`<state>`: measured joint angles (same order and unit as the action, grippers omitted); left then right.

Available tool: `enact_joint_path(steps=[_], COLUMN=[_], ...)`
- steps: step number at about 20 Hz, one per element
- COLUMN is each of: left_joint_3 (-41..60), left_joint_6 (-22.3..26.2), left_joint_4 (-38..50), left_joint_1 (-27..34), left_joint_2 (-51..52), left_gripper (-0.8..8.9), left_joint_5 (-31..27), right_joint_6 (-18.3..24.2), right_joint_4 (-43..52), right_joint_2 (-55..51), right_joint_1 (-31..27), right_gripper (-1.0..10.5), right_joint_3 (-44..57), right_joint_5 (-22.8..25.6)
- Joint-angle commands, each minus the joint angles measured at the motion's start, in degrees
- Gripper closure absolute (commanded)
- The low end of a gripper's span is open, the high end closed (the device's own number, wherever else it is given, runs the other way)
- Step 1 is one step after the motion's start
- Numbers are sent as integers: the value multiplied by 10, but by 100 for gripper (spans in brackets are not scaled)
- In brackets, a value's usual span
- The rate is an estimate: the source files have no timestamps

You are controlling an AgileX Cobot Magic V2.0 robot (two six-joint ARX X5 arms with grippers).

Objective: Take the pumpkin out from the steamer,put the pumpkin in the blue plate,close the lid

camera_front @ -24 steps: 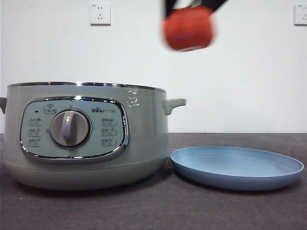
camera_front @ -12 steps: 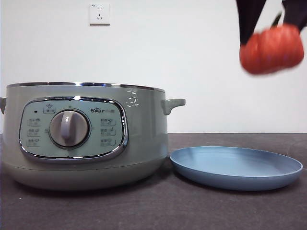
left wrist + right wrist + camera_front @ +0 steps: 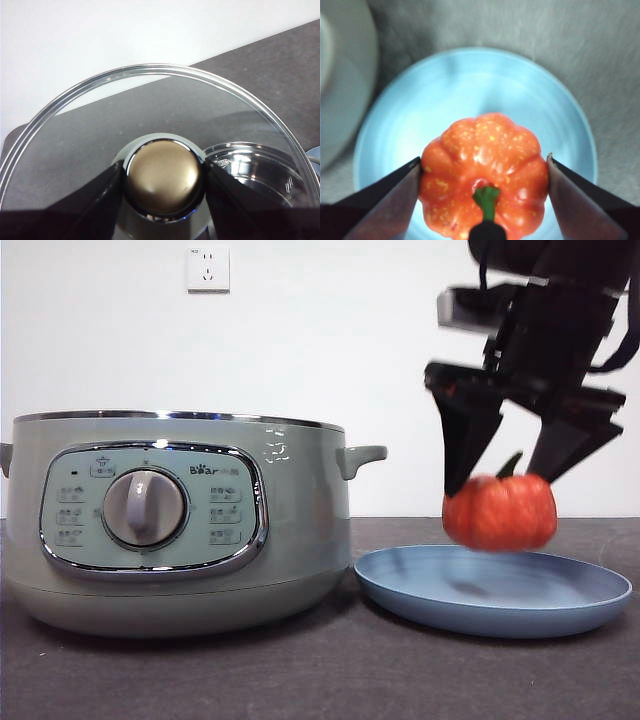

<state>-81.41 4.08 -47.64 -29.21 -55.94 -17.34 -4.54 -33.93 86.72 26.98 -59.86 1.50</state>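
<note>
1. While my right gripper hangs just above the wide shallow light-blue plate, it stays out of earlier business: its two black jaws are clenched on the small orange-red ribbed toy pumpkin, one on each flank.
2. From the right wrist view, the pumpkin sits over the plate's middle, apparently not touching yet.
3. Step in hand, I judge: placing the pumpkin.
4. Left gripper grasps the knob of the domed glass lid, held aloft.
5. Round sage-green steamer pot stands left of the plate, uncovered.
6. Next I'd lower slightly, release, then bring the lid over.
</note>
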Motion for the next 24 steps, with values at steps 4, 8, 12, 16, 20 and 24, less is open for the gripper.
enact_joint_path(steps=[4, 8, 12, 16, 20, 24], left_joint_3=[-6, -6, -6, -6, -6, -6], left_joint_6=[7, 7, 7, 7, 5, 5], left_joint_4=[30, 30, 30, 29, 30, 30], left_joint_1=[-1, -1, -1, -1, -1, -1], left_joint_2=[5, 5, 5, 5, -5, -49], left_gripper=[822, 822, 822, 822, 822, 822], left_joint_5=[-2, -2, -2, 20, 56, 89], right_joint_6=[-1, -6, -13, -15, -16, -16], right_joint_4=[-2, -10, -10, -15, -26, -21], right_joint_2=[60, 61, 61, 36, -42, -152], right_joint_1=[1, 6, 6, 6, 6, 5], right_gripper=[935, 509, 379, 379, 380, 382], right_joint_3=[6, 6, 6, 6, 6, 6], right_joint_5=[-1, 0, 1, 0, 0, 1])
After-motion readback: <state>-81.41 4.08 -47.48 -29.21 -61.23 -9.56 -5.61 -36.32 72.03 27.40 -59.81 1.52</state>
